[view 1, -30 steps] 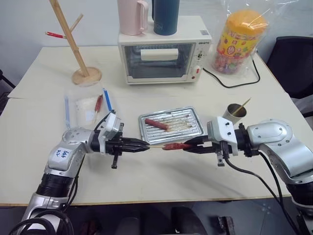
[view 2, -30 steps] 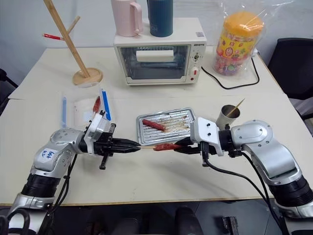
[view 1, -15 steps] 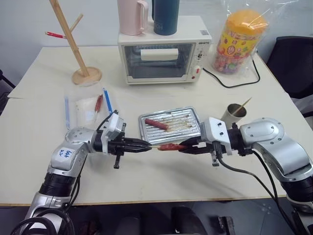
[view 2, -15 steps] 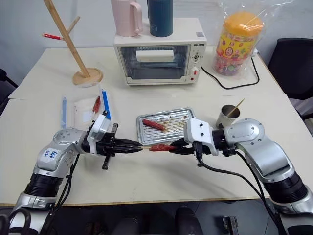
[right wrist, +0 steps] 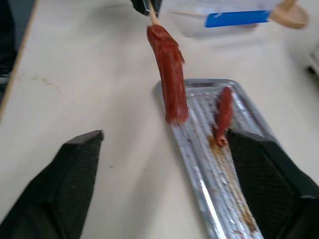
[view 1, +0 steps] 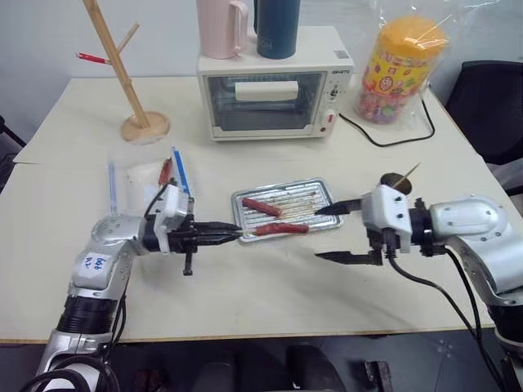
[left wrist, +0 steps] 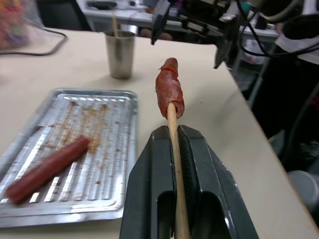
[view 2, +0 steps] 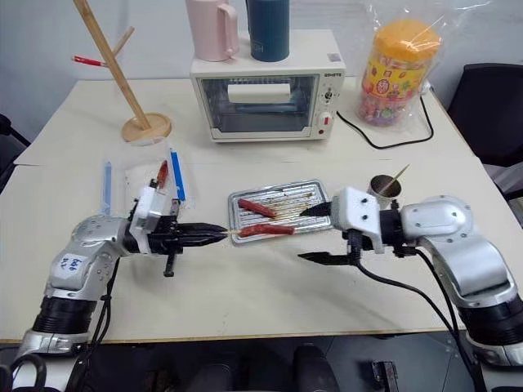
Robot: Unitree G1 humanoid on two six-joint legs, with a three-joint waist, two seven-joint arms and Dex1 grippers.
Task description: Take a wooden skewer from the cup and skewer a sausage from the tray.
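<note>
My left gripper (view 1: 233, 233) is shut on a wooden skewer (left wrist: 173, 130), held level and pointing right. A reddish-brown sausage (view 1: 282, 229) is speared on its tip and hangs over the front edge of the silver tray (view 1: 324, 187). A second sausage (view 1: 261, 205) lies in the tray. My right gripper (view 1: 337, 233) stands open just right of the speared sausage, one finger above and one below, touching nothing. Behind its wrist is the steel cup (view 1: 399, 185) with another skewer (view 1: 409, 171) sticking out.
At the back stands a white toaster oven (view 1: 274, 102) with a pink mug (view 1: 221, 26) and a teal tumbler (view 1: 276, 26) on top. A wooden stand (view 1: 122, 69), a clear plastic bag (view 1: 145, 180), a snack jar (view 1: 400, 69) and a black cable (view 1: 392, 140) surround the work area.
My right gripper has let go of the sausage, opened wide and drawn back to the right. My left gripper has pulled left with the skewered sausage.
</note>
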